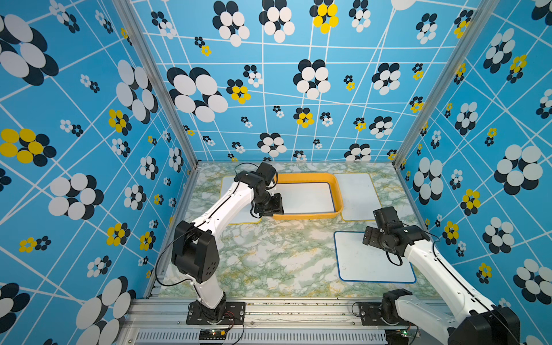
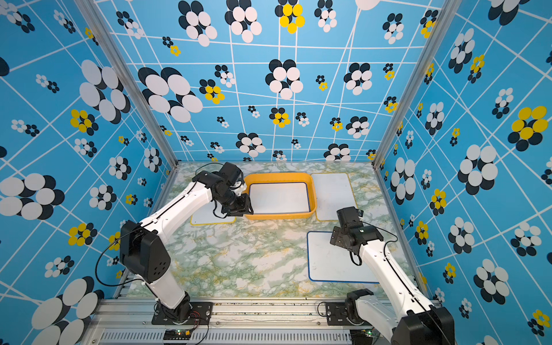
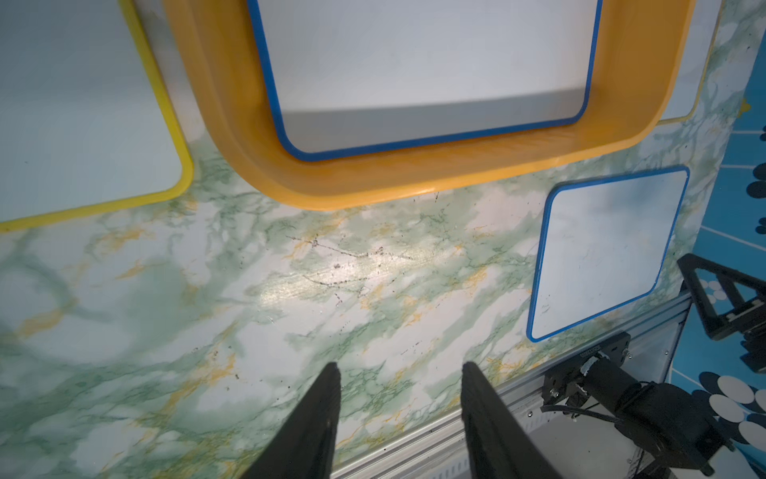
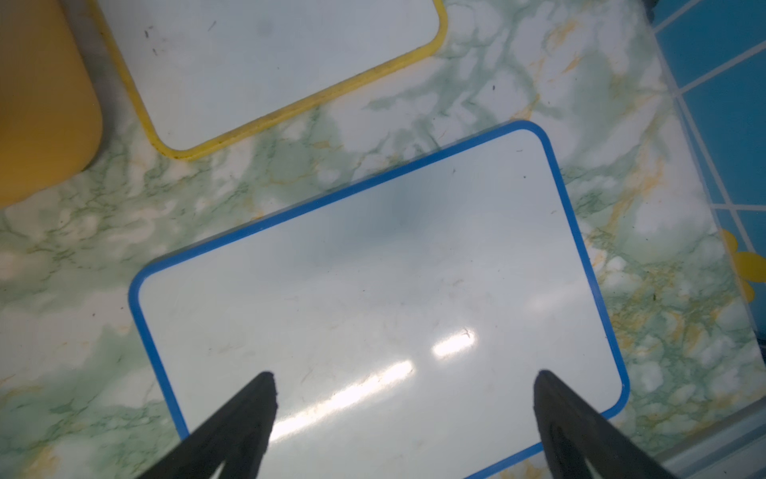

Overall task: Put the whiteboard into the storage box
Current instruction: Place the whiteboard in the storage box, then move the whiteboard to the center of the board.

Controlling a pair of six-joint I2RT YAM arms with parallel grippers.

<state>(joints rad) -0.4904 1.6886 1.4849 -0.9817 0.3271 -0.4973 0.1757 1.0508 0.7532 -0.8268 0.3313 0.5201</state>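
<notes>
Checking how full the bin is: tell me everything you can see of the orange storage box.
The storage box is a shallow orange-yellow tray, plastic by its look, rectangular with rounded corners and a flared rim. It sits flat at the back of the marbled table. A blue-framed whiteboard lies flat inside, nearly covering its floor. One yellow-framed whiteboard lies close on its left, another on its right; contact cannot be told. The open left gripper hangs above its near left corner, clear of it.

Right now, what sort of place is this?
Probably a robot lab test cell: a left arm and right arm bolted to an aluminium rail, flower-print panels walling three sides, and a marble-print tabletop bearing only whiteboards and an orange storage box.
</notes>
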